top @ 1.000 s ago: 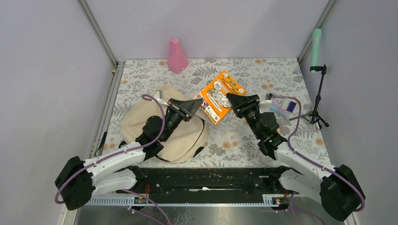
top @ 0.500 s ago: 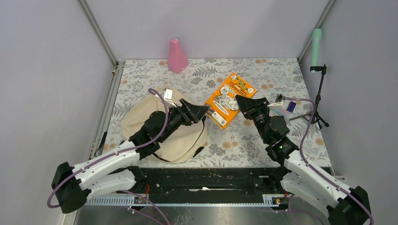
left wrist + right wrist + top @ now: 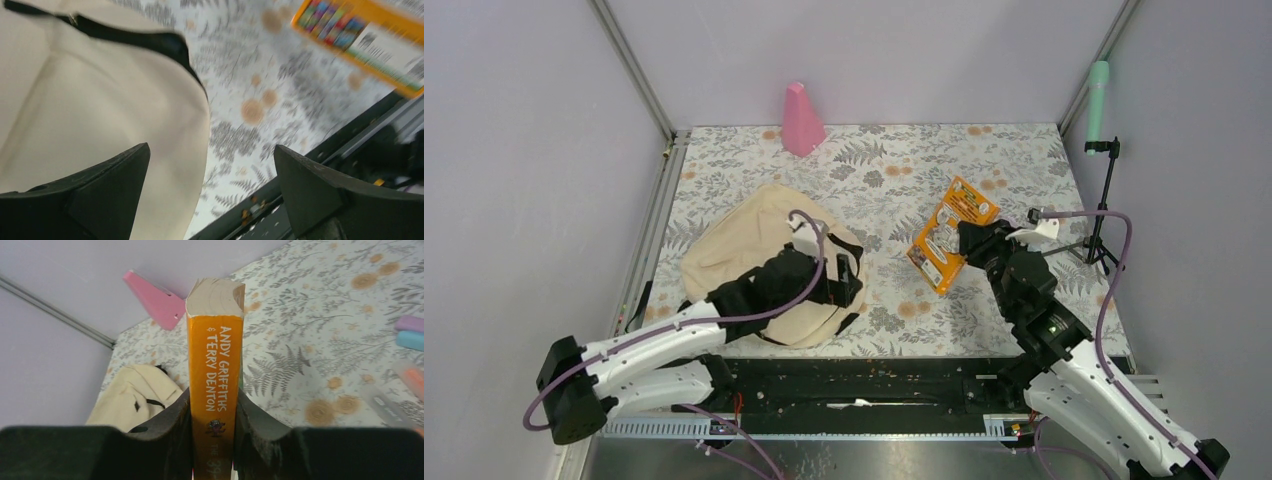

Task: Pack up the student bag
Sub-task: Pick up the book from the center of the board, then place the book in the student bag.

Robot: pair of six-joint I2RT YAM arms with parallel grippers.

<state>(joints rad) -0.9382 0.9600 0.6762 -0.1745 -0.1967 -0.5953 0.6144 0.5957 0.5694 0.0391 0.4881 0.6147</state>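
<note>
Student bag, cream with black straps, slumped on the tabletop right under the left end effector. Left end effector wide open, gripping nothing, hanging just above the bag's rounded edge. Right end effector clenched tight on an orange book, cover up, spine toward the wrist. Bag well off to the left of that end effector. Pens lying off to its right, pink block far ahead.

Looks soft and floppy, most likely light. Probably sags and folds when picked up, with no stiff side to push on. Smooth cloth, maybe a bit slippery. Best to pinch a fold of cloth by the black trim, or hook a strap. Likely needs its mouth held open for the book.
</note>
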